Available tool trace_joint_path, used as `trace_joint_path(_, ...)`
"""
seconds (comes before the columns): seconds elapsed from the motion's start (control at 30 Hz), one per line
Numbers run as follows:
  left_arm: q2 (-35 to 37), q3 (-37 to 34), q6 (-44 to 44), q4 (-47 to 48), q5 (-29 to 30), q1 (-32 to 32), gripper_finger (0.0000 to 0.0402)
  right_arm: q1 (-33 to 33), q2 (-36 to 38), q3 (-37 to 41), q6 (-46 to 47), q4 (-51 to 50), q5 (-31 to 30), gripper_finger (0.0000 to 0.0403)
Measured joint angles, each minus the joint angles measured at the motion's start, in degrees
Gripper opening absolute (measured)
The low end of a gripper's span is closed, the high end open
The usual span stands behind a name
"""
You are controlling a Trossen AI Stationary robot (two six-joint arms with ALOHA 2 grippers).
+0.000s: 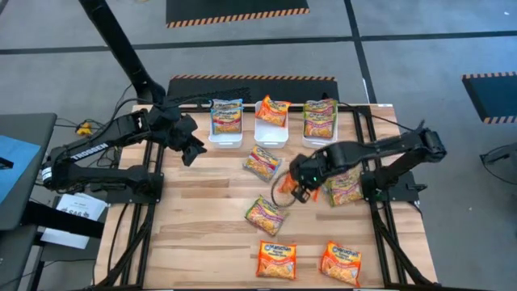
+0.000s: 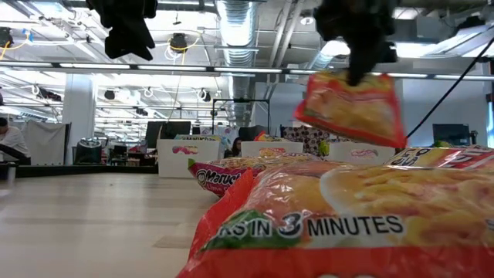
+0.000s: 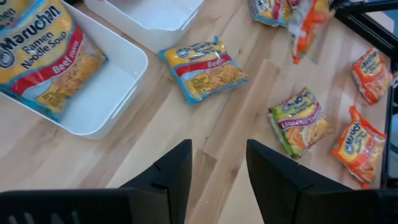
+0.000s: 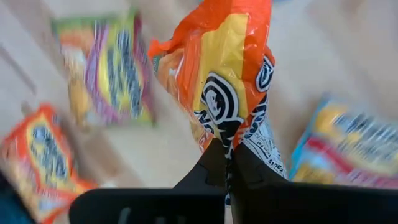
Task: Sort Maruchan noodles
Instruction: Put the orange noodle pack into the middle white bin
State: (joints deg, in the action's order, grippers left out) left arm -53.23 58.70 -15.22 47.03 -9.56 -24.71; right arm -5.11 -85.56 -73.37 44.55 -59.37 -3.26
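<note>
The right gripper [image 1: 297,187] pinches an orange Maruchan packet [image 4: 221,81] by its edge, so it hangs clear of the table, ready to carry to the white trays [image 1: 271,134] beyond. The left gripper [image 3: 217,174] waits with fingers apart above bare wood

1. A wooden table [image 1: 202,234] is carrying three white trays [image 1: 271,132] along its far edge.
2. Loose Maruchan noodles [image 1: 264,215] are lying on it: green-yellow, yellow-blue [image 1: 262,162], and two orange packets [image 1: 276,260] nearest.
</note>
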Motion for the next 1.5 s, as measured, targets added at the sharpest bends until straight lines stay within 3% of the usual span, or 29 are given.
trace_joint_path(0.23,0.0,0.0,-0.21,-0.23,4.92,0.0,0.0137,12.24,0.0,-4.61,-14.8,3.26,-4.44,0.0006)
trace_joint_path(0.63,-0.02,0.0,3.04,-8.07,16.24,-0.08,0.0137,30.32,0.0,-6.31,-33.99,25.29,-4.4,0.0006)
trace_joint_path(1.17,-0.02,0.0,13.24,-20.36,27.58,-0.13,0.0137,40.53,0.0,-6.33,-50.44,51.35,-3.55,0.0007)
trace_joint_path(1.5,-0.02,0.0,14.12,-22.57,33.02,-0.13,0.0137,43.67,-0.38,-6.38,-58.81,51.17,1.16,0.0007)
